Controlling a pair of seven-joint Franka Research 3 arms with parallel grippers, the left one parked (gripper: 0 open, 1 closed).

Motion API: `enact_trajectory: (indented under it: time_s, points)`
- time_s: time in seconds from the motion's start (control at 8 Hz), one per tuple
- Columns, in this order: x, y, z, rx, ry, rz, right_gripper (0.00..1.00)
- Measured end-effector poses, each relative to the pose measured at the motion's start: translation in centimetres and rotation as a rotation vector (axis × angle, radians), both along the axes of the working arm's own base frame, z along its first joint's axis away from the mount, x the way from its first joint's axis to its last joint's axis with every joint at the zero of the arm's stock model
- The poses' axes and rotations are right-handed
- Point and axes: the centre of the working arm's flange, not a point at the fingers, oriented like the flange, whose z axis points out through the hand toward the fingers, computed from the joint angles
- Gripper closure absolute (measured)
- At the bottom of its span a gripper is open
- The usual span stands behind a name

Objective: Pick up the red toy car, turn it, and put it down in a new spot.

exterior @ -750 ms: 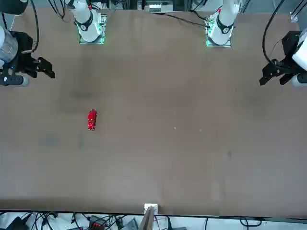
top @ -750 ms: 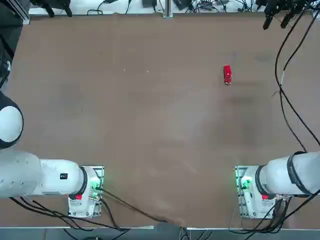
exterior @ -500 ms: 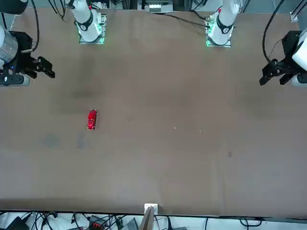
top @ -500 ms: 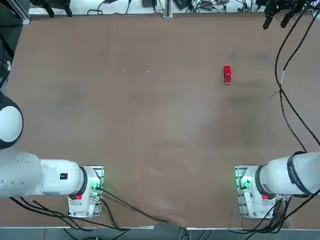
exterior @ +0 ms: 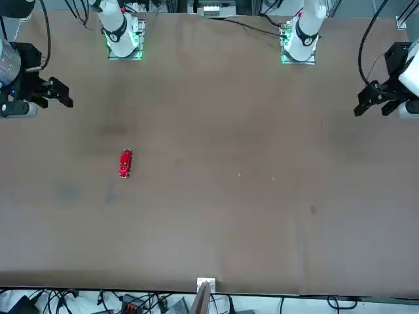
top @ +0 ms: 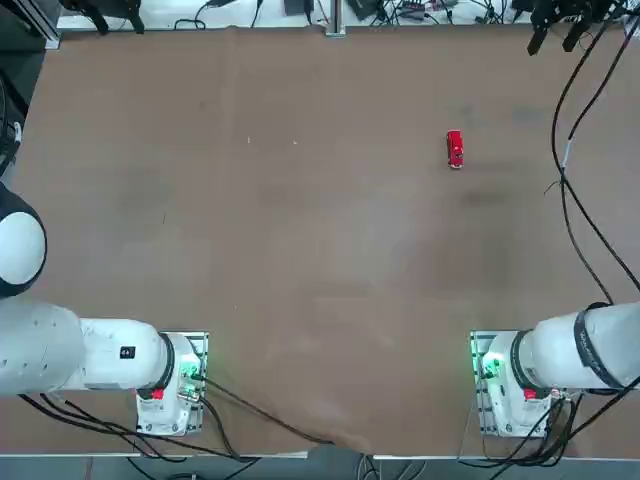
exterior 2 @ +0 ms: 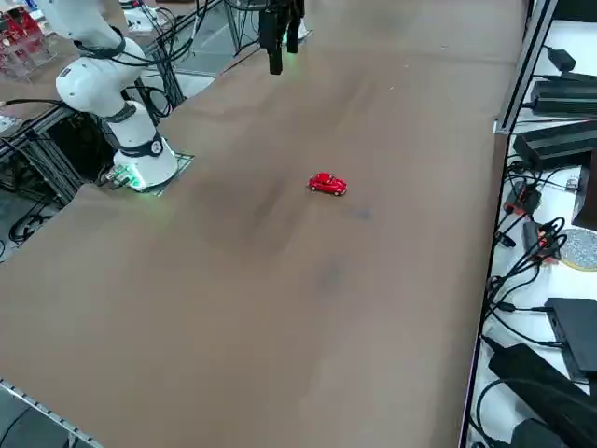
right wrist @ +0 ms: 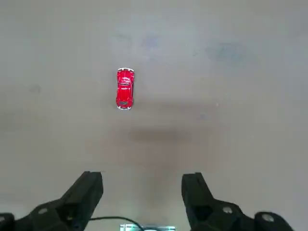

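One red toy car (right wrist: 124,89) on table (top: 300,250); right claw (right wrist: 143,185) open, high above.

Small oblong red toy car (right wrist: 124,88): glossy painted shell, silvery trim. Wide brown worktop (top: 300,260): matt, smooth. Black two-finger tool (right wrist: 143,192): matt plastic.

car (top: 455,149): bright red, silver ends | table (top: 300,250): plain brown | pincer (right wrist: 143,195): black
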Motion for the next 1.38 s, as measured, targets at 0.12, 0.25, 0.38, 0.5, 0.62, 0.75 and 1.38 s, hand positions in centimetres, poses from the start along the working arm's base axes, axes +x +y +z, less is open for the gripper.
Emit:
enact_trajectory:
  time_s: [0.12, 0.25, 0.38, 0.5, 0.62, 0.75, 1.38]
  points:
    - [0.4, 0.1, -0.3, 0.000, 0.004, 0.004, 0.00]
    - [0.8, 0.1, -0.6, 0.000, 0.007, 0.006, 0.00]
    - [1.0, 0.1, -0.8, -0.001, 0.009, 0.006, 0.00]
    - [1.1, 0.1, -1.1, -0.001, 0.025, 0.006, 0.00]
    - [0.9, 0.1, -2.2, -0.003, 0.077, -0.003, 0.00]
    - [0.7, 0.2, -4.2, -0.006, 0.157, -0.007, 0.00]
    - [4.4, 4.6, -19.9, 0.074, 0.279, -0.001, 0.03]
